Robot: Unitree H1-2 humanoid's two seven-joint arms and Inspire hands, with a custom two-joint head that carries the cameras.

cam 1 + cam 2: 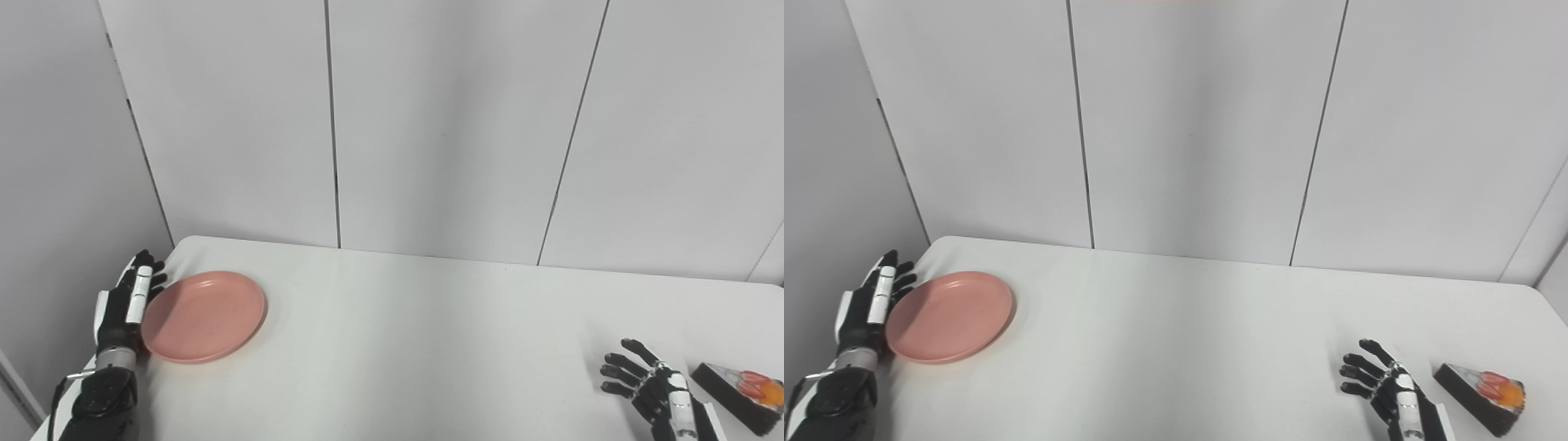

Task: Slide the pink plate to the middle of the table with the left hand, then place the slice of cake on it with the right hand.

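The pink plate point(204, 316) lies flat at the table's left end. My left hand point(125, 303) stands edge-on right against the plate's left rim, fingers straight and open, holding nothing. The slice of cake point(740, 388), dark with red and orange fruit on top, lies at the table's front right. My right hand point(649, 384) is just left of the cake, a small gap apart, fingers spread and open, empty. The plate also shows in the right eye view point(947, 316), as does the cake point(1482, 387).
The white table point(429, 318) runs across the view, its back edge against grey wall panels. The left hand is at the table's left edge, near the back left corner.
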